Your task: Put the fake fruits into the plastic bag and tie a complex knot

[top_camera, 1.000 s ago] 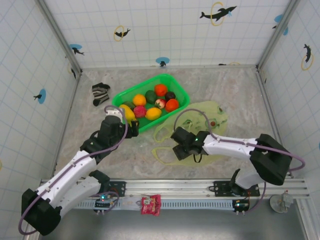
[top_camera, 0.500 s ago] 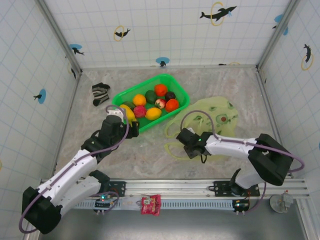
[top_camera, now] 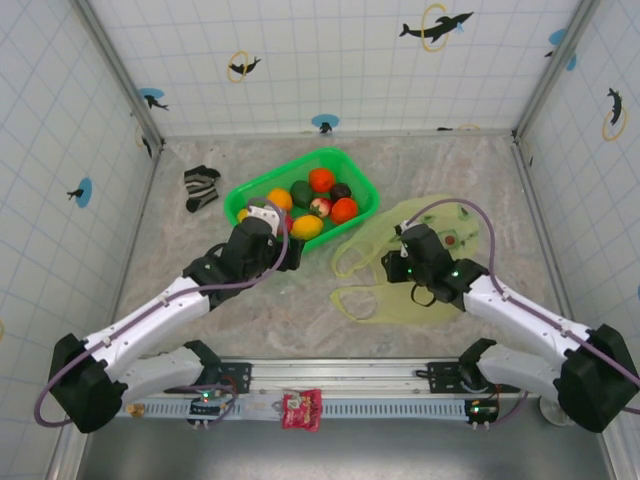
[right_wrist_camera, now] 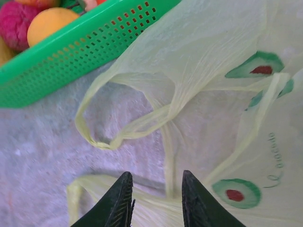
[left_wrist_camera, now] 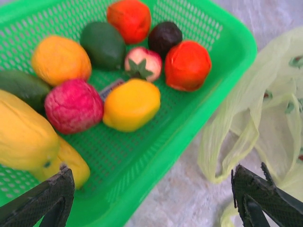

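Fake fruits [left_wrist_camera: 131, 104]: heaped in the green basket [left_wrist_camera: 203, 106], toward 11 o'clock of the table's middle in the top view, none bagged yet. Probably light, rigid and glossy, so apt to slip from hard fingers. Best pinched across the belly, rounder ones first.

Plastic bag [top_camera: 385, 305]: spread flat just beside the basket, at its 4 o'clock. Thin and limp, likely to cling and collapse. Best taken by a loop handle [right_wrist_camera: 118, 137] near the mouth.

Left gripper [left_wrist_camera: 151, 203]: hovering at the basket's 7 o'clock rim, tilted toward the fruits, fingers spread wide and empty.

Right gripper [right_wrist_camera: 156, 196]: pointing down over the handles, fingers a little apart, clamping nothing evident, one strand running under the gap.
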Robot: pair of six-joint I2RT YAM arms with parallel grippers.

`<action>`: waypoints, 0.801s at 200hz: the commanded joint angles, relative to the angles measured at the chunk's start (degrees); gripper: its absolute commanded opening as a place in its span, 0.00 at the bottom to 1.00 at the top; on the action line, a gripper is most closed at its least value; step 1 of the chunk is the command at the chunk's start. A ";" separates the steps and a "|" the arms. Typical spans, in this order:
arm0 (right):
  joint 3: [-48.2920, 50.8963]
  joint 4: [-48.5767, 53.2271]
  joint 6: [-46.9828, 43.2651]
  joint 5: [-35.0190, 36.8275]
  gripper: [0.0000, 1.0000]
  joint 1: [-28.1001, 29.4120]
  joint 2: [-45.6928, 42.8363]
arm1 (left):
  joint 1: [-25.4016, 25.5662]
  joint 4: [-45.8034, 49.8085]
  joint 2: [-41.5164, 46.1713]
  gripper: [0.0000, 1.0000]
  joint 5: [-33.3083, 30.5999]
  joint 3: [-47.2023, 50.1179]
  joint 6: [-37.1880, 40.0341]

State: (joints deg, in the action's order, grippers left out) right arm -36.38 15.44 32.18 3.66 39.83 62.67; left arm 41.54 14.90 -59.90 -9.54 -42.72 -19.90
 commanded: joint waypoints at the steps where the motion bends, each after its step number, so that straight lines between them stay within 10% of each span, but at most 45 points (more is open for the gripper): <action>1: 0.67 -6.84 11.16 -2.54 0.34 -0.40 3.79 | 0.19 -0.94 -0.10 0.88 -5.95 1.45 2.25; 100: -2.17 -17.10 23.63 0.38 0.50 -1.09 20.76 | 0.15 -1.66 2.39 0.88 -9.44 4.84 3.29; 160: -4.84 -22.07 24.72 2.38 0.19 -1.65 27.90 | 0.13 -2.33 2.40 0.88 -9.57 5.28 3.82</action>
State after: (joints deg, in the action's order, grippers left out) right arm -38.72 -1.89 55.51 4.32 38.57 89.01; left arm 41.54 13.19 -57.95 -17.69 -38.28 -17.76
